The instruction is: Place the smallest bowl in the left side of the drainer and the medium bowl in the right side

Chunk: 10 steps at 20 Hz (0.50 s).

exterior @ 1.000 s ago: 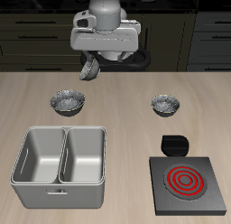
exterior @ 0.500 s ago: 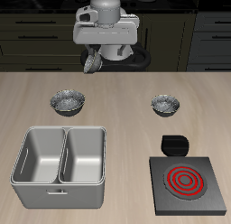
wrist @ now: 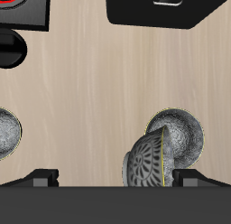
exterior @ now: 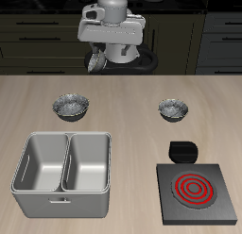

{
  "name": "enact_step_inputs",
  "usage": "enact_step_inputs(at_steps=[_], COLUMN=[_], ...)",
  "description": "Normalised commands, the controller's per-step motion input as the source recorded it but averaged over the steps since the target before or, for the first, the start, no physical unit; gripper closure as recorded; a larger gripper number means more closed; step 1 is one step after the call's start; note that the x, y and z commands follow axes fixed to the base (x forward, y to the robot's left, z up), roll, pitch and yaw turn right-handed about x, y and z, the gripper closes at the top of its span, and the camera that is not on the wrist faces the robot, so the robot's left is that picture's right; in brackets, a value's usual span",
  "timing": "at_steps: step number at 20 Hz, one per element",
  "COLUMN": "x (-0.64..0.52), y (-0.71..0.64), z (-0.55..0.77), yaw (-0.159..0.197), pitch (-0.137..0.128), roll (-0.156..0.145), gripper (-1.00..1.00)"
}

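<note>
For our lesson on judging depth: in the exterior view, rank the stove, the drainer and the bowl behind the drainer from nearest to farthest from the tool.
1. Bowl behind the drainer, almost beneath the raised tool.
2. Drainer, nearer the table's front edge.
3. Stove, at the front edge, across the table.

Even, bright simulator light, sharp with no blur or glare, leaves only faint shadows on the table (exterior: pixel 132 125).

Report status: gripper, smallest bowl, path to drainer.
Gripper wide open, smallest bowl hanging at one finger, tilted, high over table's back. Drainer: both sides empty. Nothing seen in the way.
</note>
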Motion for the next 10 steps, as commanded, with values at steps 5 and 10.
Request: enact_step_inputs(at_steps=[5,10], x=[-0.16,-0.17], y=[-0.01,0.22], z=[0.00,-0.07], yaw=[-0.031,0.029], pitch=[0.021,0.005], roll=[-0.058,0.006], gripper=[-1.00,-1.00])
